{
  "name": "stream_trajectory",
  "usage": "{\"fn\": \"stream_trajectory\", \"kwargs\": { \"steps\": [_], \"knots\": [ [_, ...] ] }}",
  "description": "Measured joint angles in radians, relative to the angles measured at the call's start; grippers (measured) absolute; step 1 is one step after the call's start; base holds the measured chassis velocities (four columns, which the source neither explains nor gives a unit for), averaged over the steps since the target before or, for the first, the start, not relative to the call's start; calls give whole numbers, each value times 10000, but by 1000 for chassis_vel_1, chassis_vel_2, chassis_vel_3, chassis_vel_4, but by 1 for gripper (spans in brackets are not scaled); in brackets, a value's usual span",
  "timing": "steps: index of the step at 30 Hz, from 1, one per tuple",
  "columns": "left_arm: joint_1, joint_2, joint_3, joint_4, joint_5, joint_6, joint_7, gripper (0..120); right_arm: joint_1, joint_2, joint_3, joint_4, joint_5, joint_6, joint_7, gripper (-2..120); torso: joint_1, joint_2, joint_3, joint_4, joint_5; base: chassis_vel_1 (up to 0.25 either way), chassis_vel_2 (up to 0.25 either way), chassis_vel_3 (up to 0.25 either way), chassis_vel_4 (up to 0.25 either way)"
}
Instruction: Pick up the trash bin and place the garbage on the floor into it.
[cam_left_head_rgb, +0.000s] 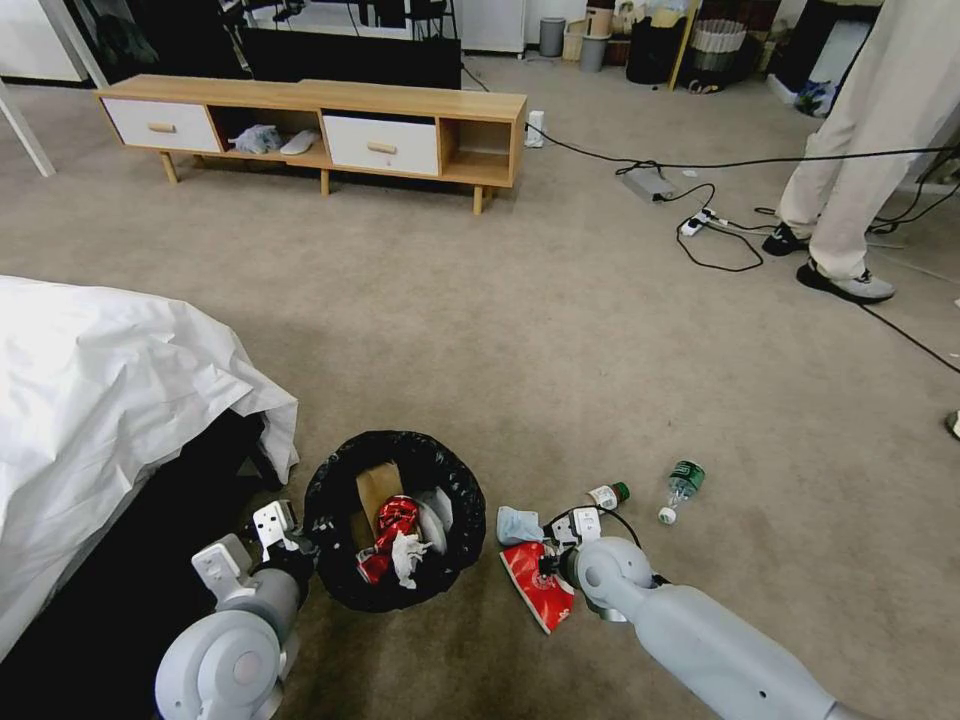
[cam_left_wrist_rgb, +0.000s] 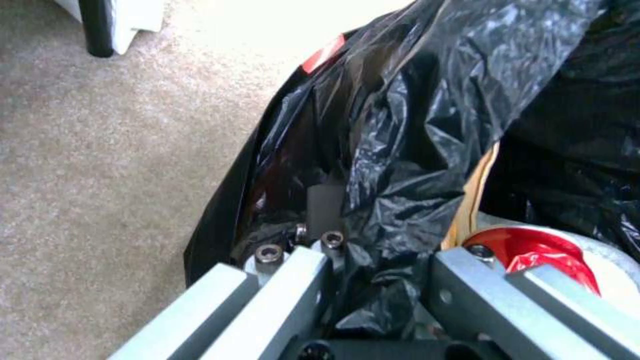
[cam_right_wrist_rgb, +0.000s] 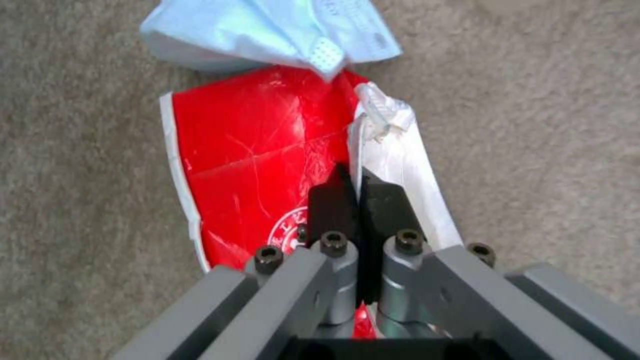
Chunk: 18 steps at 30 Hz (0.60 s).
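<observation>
The trash bin (cam_left_head_rgb: 340, 475), lined with a crinkled black bag (cam_left_wrist_rgb: 427, 125), stands on the floor (cam_left_head_rgb: 560, 340) and holds a brown paper bag (cam_left_head_rgb: 377, 487), a crushed red can (cam_left_head_rgb: 393, 520) and a white tissue (cam_left_head_rgb: 407, 556). My left gripper (cam_left_head_rgb: 302, 545) is shut on the bin's near-left rim, one pad (cam_left_wrist_rgb: 325, 205) pressed against the outside of the bag. My right gripper (cam_right_wrist_rgb: 360, 200) is shut on the edge of the red wrapper (cam_right_wrist_rgb: 253, 160), which lies flat right of the bin (cam_left_head_rgb: 535, 590). A bluish face mask touches the wrapper's far end. Two bottles, one green-capped, lie farther right.
A white-sheeted piece of furniture (cam_left_head_rgb: 100, 400) stands close on the left of the bin. A low wooden cabinet (cam_left_head_rgb: 320, 130) is at the back. Black cables and a power strip (cam_left_head_rgb: 700, 222) cross the carpet at the far right. Open carpet lies ahead.
</observation>
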Motion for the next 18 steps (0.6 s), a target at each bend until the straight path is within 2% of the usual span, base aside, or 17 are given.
{"fn": "stream_trajectory", "kwargs": {
  "steps": [9, 18],
  "knots": [
    [4, -72, 170, -51, 126, 5, -7, 0, -267, -333, 240, 285, 0, 18, 41, 0, 0, 0, 0, 0, 1, 0, 0, 0, 0],
    [-8, -101, 339, -14, 305, 7, -7, 0, -844, -940, 697, 1162, 143, 19, 240, 0, 0, -1, 0, 0, 0, 0, 0, 0, 0]
  ]
}}
